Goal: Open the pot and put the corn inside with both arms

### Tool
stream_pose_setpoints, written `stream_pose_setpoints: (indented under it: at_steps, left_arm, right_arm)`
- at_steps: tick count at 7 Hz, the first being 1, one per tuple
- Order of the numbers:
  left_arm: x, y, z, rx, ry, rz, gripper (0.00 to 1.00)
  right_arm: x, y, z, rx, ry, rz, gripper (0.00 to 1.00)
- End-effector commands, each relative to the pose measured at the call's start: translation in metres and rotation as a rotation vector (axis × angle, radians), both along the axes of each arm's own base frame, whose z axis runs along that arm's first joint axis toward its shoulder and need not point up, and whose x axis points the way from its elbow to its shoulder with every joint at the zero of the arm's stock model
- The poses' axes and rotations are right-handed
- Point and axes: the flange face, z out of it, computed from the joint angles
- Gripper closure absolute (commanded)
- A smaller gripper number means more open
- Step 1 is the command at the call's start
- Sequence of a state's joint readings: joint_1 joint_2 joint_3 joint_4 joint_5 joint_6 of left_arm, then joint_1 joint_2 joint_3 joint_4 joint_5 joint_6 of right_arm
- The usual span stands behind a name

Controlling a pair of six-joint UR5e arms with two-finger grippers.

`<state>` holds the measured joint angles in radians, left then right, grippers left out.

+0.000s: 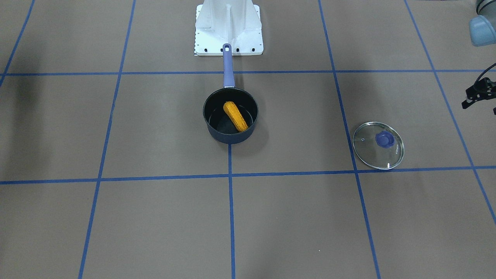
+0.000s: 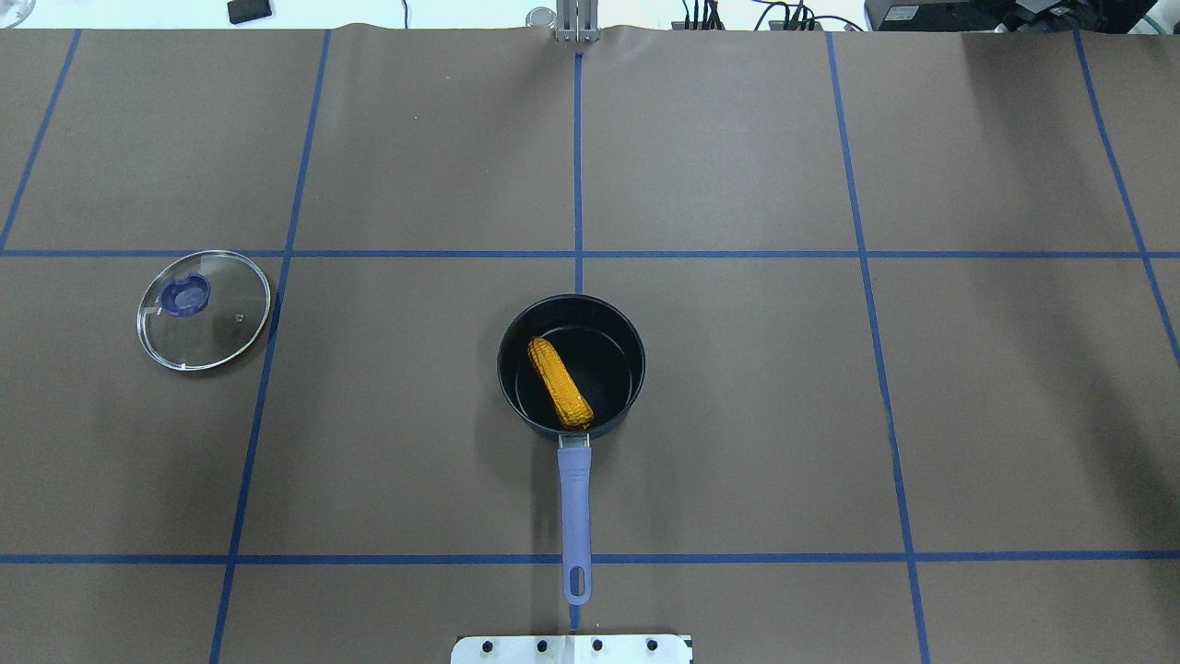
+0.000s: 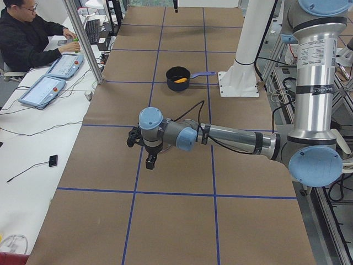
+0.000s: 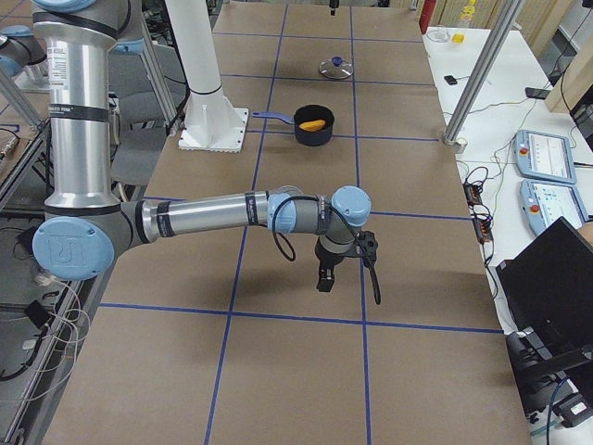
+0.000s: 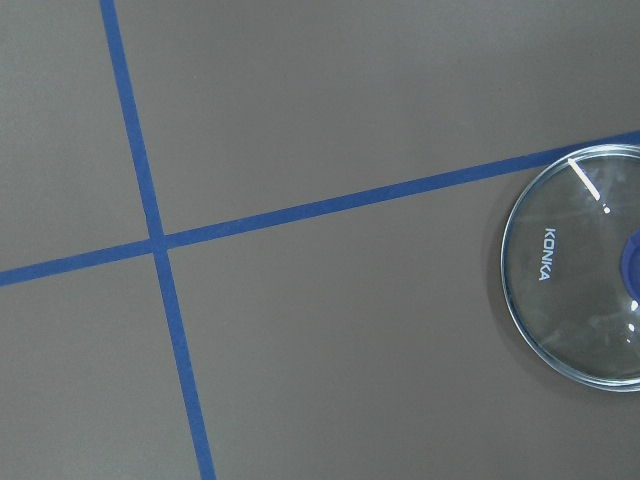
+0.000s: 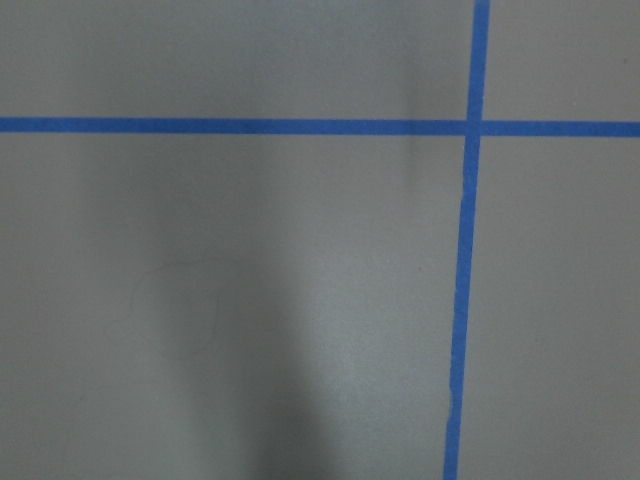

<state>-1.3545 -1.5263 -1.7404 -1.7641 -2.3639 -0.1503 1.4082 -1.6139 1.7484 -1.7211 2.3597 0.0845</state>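
The navy pot (image 1: pixel 228 138) stands open at the table's middle, its lavender handle (image 2: pixel 573 498) pointing at the robot base. The orange-yellow corn (image 1: pixel 235 116) lies slanted inside it, also seen from overhead (image 2: pixel 560 383). The glass lid (image 1: pixel 371 152) with its purple knob lies flat on the table on the robot's left (image 2: pixel 221 323); its edge shows in the left wrist view (image 5: pixel 570 280). My left gripper (image 3: pixel 150 161) hangs above bare table beyond the lid, far from the pot. My right gripper (image 4: pixel 323 281) hangs over bare table at the other end. Both are open.
The white base plate (image 1: pixel 228 38) sits just behind the pot handle's tip. Blue tape lines grid the brown table. An operator (image 3: pixel 27 33) sits at a side desk with teach pendants (image 3: pixel 41 91), behind an aluminium post (image 3: pixel 83 49).
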Motion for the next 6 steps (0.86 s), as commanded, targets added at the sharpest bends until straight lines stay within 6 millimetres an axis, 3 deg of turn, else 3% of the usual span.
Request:
stream_pose_setpoints:
  at_steps: [1, 6]
  left_arm:
    - [0.0000, 0.0000, -0.0003, 0.001, 0.000, 0.000, 0.01]
    - [-0.0015, 0.0000, -0.0042, 0.006, 0.002, -0.005, 0.01]
  right_arm:
    - [0.0070, 0.0040, 0.0054, 0.003, 0.019, 0.012, 0.00]
    - [0.0118, -0.0010, -0.0008, 0.015, 0.032, 0.027, 0.00]
